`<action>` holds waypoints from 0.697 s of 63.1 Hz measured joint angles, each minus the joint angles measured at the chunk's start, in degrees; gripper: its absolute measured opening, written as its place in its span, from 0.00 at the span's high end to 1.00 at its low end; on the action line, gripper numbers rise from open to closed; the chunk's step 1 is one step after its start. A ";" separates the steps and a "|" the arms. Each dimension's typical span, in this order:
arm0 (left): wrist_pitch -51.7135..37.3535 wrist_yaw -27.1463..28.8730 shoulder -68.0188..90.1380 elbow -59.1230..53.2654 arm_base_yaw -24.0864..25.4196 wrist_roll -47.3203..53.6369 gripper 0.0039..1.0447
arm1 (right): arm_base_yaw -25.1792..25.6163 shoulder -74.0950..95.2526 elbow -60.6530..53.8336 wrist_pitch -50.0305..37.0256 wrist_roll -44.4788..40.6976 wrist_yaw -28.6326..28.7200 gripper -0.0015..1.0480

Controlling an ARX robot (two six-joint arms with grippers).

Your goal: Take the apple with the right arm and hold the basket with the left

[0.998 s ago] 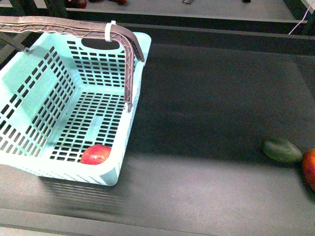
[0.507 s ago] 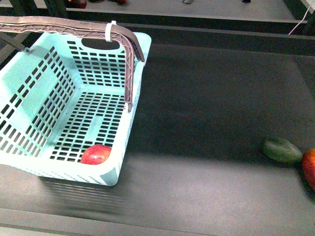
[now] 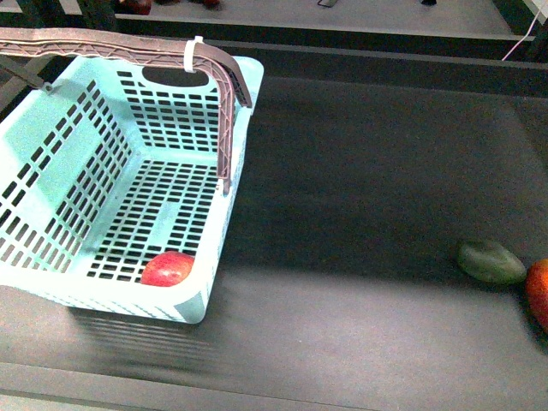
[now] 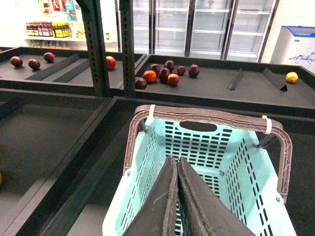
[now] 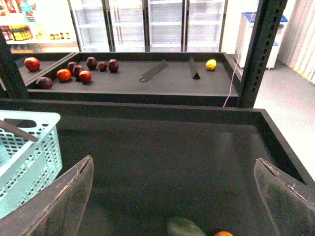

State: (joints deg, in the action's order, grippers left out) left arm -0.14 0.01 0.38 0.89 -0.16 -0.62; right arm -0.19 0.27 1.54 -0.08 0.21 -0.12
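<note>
Resting in the mint basket (image 3: 51, 145), glossy red apple (image 3: 167, 269); left jaws clenched empty, right jaws released.

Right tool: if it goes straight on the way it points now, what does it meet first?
Probably the dark green fruit, low between the open fingers of the right tool, with an orange fruit beside it. Depth is unclear.

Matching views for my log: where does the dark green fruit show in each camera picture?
Front view: green fruit at right, on the dark surface.
Left wrist view: not in it.
Right wrist view: at the lower edge, between the open fingers.
Shared landmark: the basket.
</note>
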 joint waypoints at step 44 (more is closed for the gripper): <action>0.02 -0.02 -0.02 0.00 0.00 0.13 0.06 | 0.00 0.00 0.00 0.00 0.00 0.00 0.08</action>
State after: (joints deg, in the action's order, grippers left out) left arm -0.12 -0.01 0.36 0.89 -0.16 -0.49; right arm -0.19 0.27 1.54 -0.08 0.21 -0.12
